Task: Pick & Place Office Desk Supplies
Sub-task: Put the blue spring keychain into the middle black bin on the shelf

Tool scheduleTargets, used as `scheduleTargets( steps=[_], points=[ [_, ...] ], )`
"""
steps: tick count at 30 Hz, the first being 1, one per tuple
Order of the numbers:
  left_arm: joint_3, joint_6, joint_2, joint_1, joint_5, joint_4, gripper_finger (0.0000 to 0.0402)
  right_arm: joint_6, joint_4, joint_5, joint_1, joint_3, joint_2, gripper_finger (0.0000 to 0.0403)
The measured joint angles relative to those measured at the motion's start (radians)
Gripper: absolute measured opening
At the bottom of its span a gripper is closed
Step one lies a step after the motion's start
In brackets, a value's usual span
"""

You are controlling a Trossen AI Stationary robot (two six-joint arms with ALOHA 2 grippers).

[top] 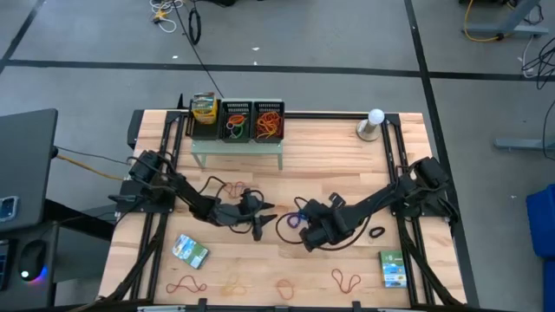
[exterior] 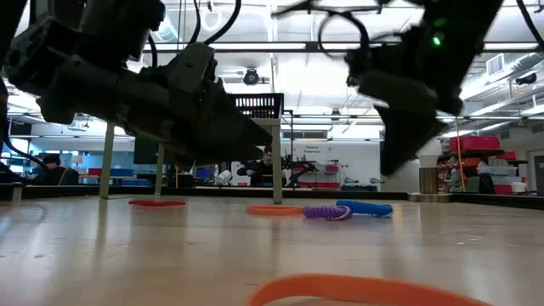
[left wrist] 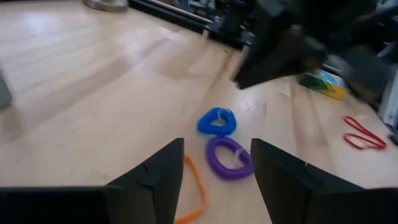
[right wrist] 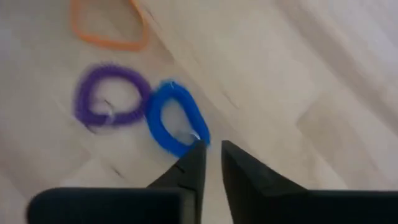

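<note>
Basically, mid-table action:
left gripper: fingers spread, hovering left of purple loop
right gripper: fingers nearly together, gripping nothing, tips just beside blue loop
loops: touching, flat on table, orange loop near

Grey floor with dark lines, bright ceiling lights

From overhead we look straight down on the table; low down, level across it. Both wrist cameras sit close, facing each other over the blue loop and purple loop.
</note>
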Motion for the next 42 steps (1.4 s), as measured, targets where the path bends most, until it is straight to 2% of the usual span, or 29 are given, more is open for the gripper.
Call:
scheduleTargets(
  steps=[4, 9, 15, 18, 22, 32, 37, 42],
  points=[
    [0.002, 0.009, 0.000, 0.006, 0.048, 0.008, 0.0184, 0.010, 0.148, -0.078, -0.036, -0.110, -0.030, 0.0088],
    [0.002, 0.045, 0.000, 0.003, 0.063, 0.007, 0.0169, -0.008, 0.391, -0.109, -0.103, -0.281, -0.116, 0.0114],
    [0.002, 0.047, 0.000, 0.004, 0.063, 0.002, 0.0158, -0.059, 0.734, -0.251, -0.153, -0.468, -0.168, 0.0125],
    [0.002, 0.046, 0.000, 0.006, 0.073, -0.003, 0.0156, -0.081, 0.837, -0.261, -0.157, -0.509, -0.162, 0.0125],
    [0.002, 0.043, 0.000, 0.006, 0.072, -0.005, 0.0156, -0.105, 0.841, -0.235, -0.156, -0.518, -0.161, 0.0116],
    [0.002, -0.024, 0.000, 0.016, 0.071, -0.016, 0.0158, -0.252, 0.855, -0.193, -0.134, -0.520, -0.156, 0.0028],
    [0.002, -0.109, 0.000, 0.031, 0.065, -0.011, 0.0167, -0.315, 0.902, -0.075, -0.098, -0.523, -0.158, 0.0027],
    [0.002, -0.213, 0.000, 0.055, 0.124, 0.032, 0.0196, -0.404, 0.974, 0.115, -0.051, -0.522, -0.159, 0.0027]
  ],
)
